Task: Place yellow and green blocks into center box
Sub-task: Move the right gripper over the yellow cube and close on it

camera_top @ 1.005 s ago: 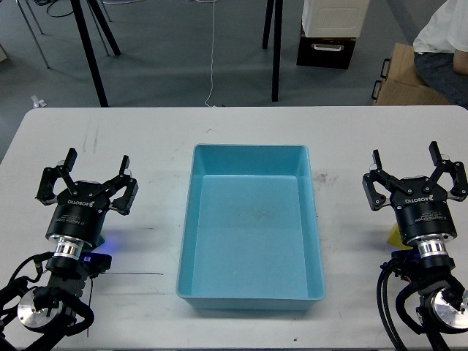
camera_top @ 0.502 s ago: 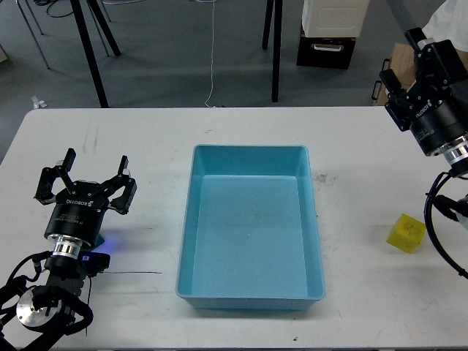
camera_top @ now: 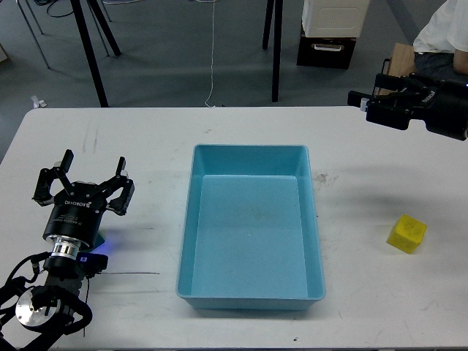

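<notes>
— Head view first: what's on the surface (camera_top: 146,131)?

— A light blue box (camera_top: 251,292) sits in the middle, nearer the front edge than the back, and it holds nothing. A yellow block (camera_top: 407,234) lies near the right edge, well apart from the box.

— And the green block?

— Can't see one from here.

— Where are the arms?

— The left gripper (camera_top: 91,170) stands close to the left edge, pointing toward the back edge, its jaws spread wide and gripping nothing. A small blue light glows at the wrist of that arm. The right gripper (camera_top: 360,99) hangs above the back right corner, turned sideways and pointing toward the left. It's dark and seen side-on, and its jaws are released.

— Is either one near the yellow block?

— No, the right gripper is well apart from it, up by the back edge
</notes>
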